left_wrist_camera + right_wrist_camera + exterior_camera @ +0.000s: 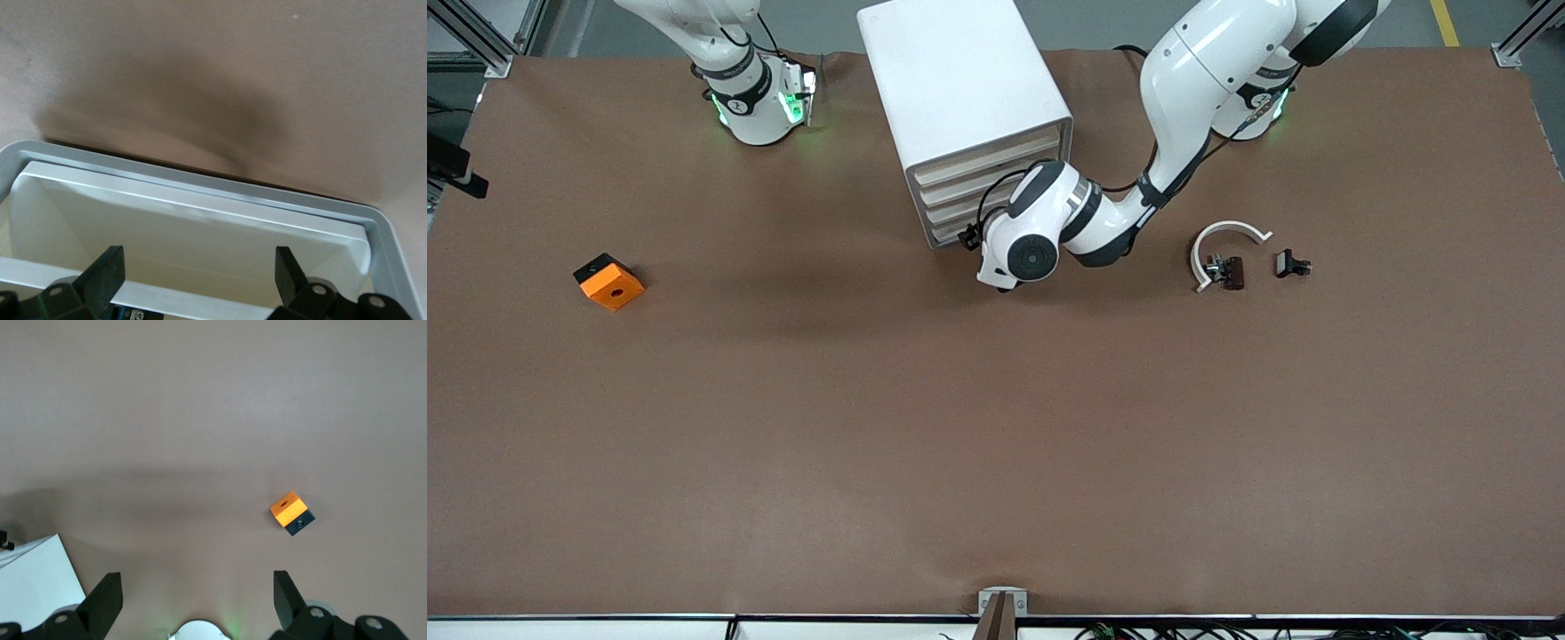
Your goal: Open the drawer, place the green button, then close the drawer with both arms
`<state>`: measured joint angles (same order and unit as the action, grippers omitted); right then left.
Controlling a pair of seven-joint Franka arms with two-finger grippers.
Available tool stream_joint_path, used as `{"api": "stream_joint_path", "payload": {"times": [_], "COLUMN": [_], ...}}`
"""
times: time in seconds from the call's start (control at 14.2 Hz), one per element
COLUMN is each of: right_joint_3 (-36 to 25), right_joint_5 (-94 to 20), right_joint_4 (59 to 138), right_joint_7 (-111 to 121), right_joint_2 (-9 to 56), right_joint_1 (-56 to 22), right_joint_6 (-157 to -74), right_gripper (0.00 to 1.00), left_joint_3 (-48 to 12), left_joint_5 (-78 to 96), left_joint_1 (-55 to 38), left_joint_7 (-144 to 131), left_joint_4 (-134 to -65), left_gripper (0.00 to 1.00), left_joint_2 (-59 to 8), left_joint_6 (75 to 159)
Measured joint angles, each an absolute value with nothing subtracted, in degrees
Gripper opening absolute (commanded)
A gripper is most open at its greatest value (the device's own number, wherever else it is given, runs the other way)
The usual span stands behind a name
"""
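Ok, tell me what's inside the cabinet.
The cabinet holds four stacked drawers, all pushed in. Their contents are hidden. The open left gripper is at their fronts; the open right gripper waits high above the table.

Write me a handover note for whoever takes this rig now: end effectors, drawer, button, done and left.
Left end effector: open, holding nothing, right at the cabinet's drawer fronts, near the lower ones.
Right end effector: open, holding nothing; that arm waits up by its base.
Drawers: all four look shut.
Button: on the table toward the left arm's end, beside the clip with the white arc. Untouched.
Orange block: toward the right arm's end, not part of the job.
Done: approach to the cabinet only.
Left: pull a drawer open, put the button in, close it.
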<state>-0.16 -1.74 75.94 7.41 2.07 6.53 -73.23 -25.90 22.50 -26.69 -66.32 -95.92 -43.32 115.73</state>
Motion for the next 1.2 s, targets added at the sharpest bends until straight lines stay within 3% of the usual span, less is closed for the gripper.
{"api": "stream_joint_path", "payload": {"times": [0.28, 0.99, 1.2], "right_joint_3": [-5.13, -4.05, -3.63], "right_joint_5": [-1.72, -1.57, 0.32], "right_joint_4": [78.29, 79.93, 80.36], "right_joint_7": [7.43, 7.59, 9.77], "right_joint_2": [0.82, -2.77, -2.77], "right_joint_1": [2.33, 2.29, 2.61], "right_joint_6": [-72.77, -73.31, -74.37], "right_gripper": [1.0, 1.0, 1.0], "left_joint_3": [-25.9, -25.35, -24.93], "left_joint_5": [22.81, 13.02, 8.55], "left_joint_1": [-26.54, -19.07, -15.34], "left_joint_7": [-66.46, -66.64, -66.0], "left_joint_4": [-95.91, -87.0, -84.8], "left_gripper": [1.0, 1.0, 1.0], "left_joint_2": [-43.68, -42.39, -40.43], "left_joint_6": [115.28, 114.35, 110.53]}}
